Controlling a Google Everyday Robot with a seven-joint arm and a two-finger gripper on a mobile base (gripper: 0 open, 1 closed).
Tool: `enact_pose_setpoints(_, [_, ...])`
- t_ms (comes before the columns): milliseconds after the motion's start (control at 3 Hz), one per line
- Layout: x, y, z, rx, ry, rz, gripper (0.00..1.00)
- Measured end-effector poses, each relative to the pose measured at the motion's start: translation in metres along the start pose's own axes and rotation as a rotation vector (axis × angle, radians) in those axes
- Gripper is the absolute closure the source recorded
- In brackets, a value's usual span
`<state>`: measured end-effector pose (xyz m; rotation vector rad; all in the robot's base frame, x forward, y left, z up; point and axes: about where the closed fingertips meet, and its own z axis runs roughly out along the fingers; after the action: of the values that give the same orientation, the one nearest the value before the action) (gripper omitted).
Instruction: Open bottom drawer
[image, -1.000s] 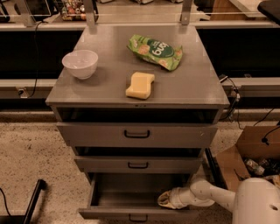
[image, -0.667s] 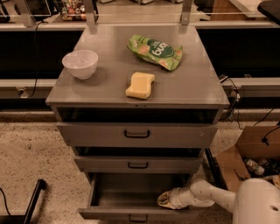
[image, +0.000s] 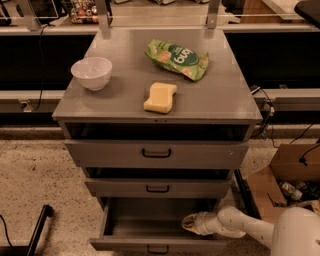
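Observation:
The grey metal cabinet (image: 157, 150) has three drawers. The bottom drawer (image: 120, 243) stands pulled out towards me, its inside showing bare, with its small black loop handle (image: 158, 248) at the frame's lower edge. My gripper (image: 189, 223) on its white arm (image: 235, 226) reaches in from the lower right and sits inside the drawer near its right front corner. The middle drawer (image: 158, 188) and the top drawer (image: 156, 153) stand above it, both slightly out.
On the cabinet top lie a white bowl (image: 92, 73), a yellow sponge (image: 160, 97) and a green snack bag (image: 177, 59). A cardboard box (image: 287, 175) with clutter stands at the right. A black bar (image: 36, 230) lies on the speckled floor at the left.

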<state>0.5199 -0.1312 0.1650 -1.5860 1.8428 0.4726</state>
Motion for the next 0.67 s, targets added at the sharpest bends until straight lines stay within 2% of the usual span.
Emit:
enact_pose_setpoints(333, [-0.001, -0.007, 0.005, 0.006, 0.023, -0.005, 1.0])
enact_pose_setpoints(667, [0.0, 0.0, 0.021, -0.065, 0.054, -0.025, 1.0])
